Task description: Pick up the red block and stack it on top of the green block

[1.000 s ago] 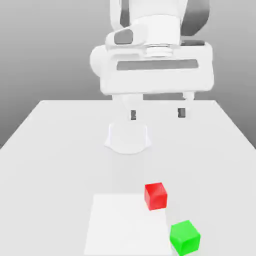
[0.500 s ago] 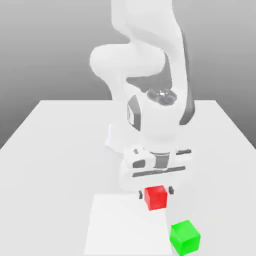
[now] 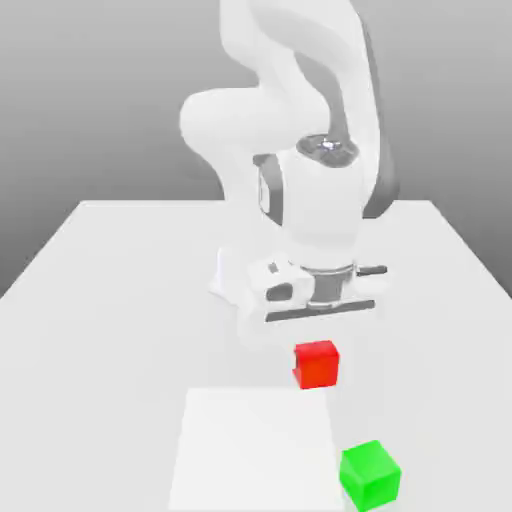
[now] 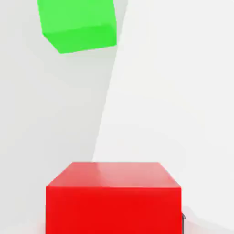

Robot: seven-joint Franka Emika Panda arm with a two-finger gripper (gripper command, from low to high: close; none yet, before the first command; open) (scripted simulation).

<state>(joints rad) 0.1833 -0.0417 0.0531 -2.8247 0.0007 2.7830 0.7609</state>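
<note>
One arm stands over one white table, and there are two blocks in all: one red block and one green block. A single paler square patch lies on the tabletop toward the near edge. In the exterior view the red block hangs directly under the gripper, clear of the table surface, above the far corner of the pale patch on the exterior view's right; the fingers are drawn in narrow and clamped on it, though the fingers themselves are hidden behind the block and the hand body. The green block sits on the table nearer the camera and toward the exterior view's right of the red one, apart from it, just off the patch's corner. In the hand view the red block sits close against the camera, its flat top face and one side face showing, with the green block well beyond it and the edge of the patch running between the two. No brand, label or writing can be read on the arm, the blocks or the table; every surface is plain.
</note>
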